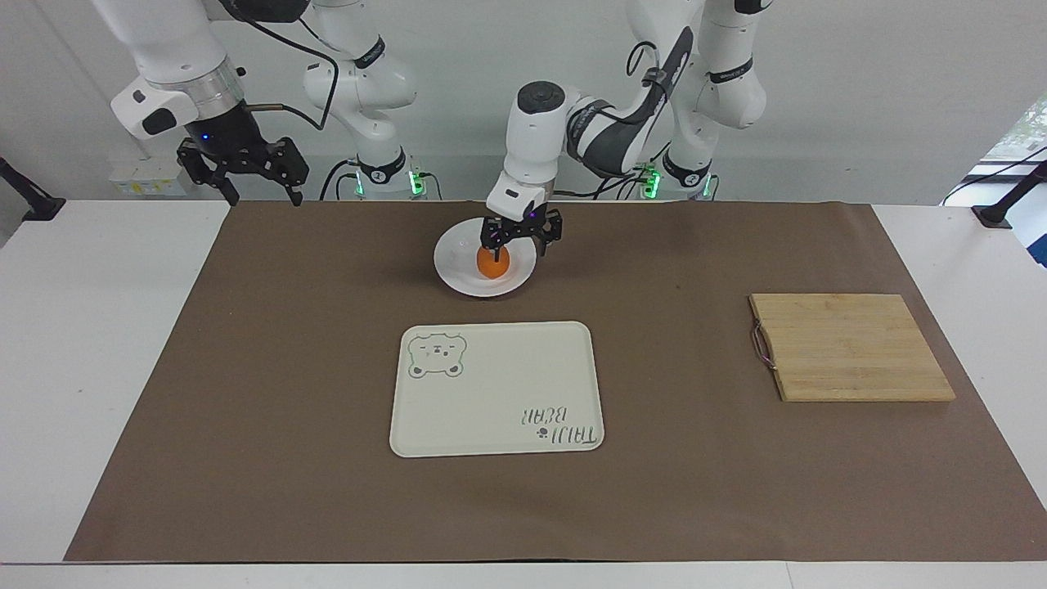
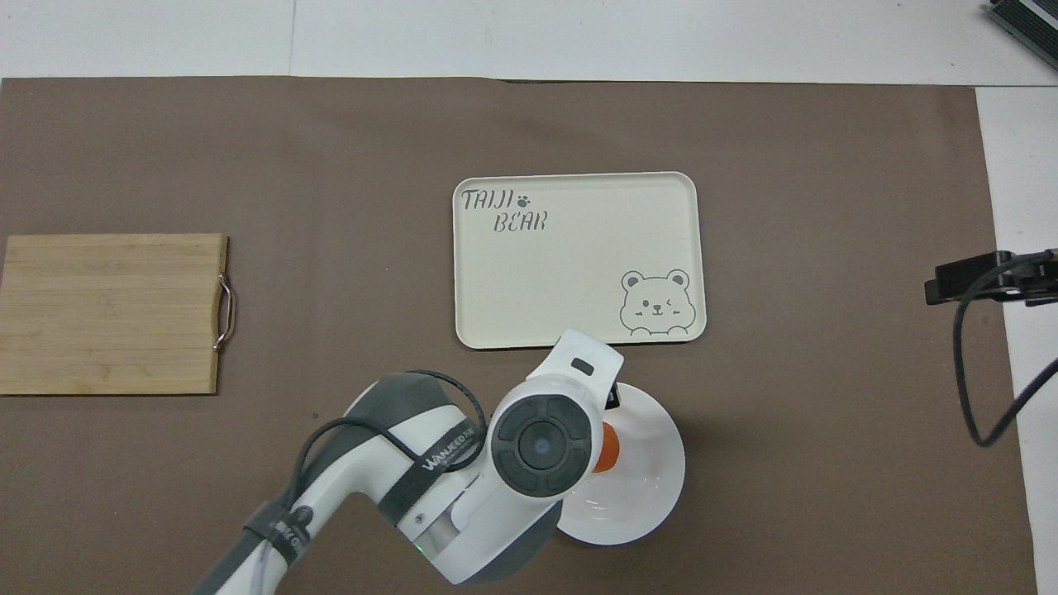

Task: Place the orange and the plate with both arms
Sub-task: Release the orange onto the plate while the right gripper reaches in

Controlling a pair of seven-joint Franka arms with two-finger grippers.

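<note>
— Now, where's the small round bright-orange fruit [image 1: 492, 263]?

— On the glossy white round plate [image 1: 458, 278], directly under the left gripper [image 1: 521, 237], fingers wide, holding nothing.

— Right gripper [image 1: 242, 173]?

— Spread open, waiting over the table's edge at its arm's end, well apart from the plate.

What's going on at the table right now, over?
Left gripper open, raised just over the round white plate. Small bright orange sits in the plate, released. Right gripper open, waiting high at its table end. Cream bear tray bare.
</note>
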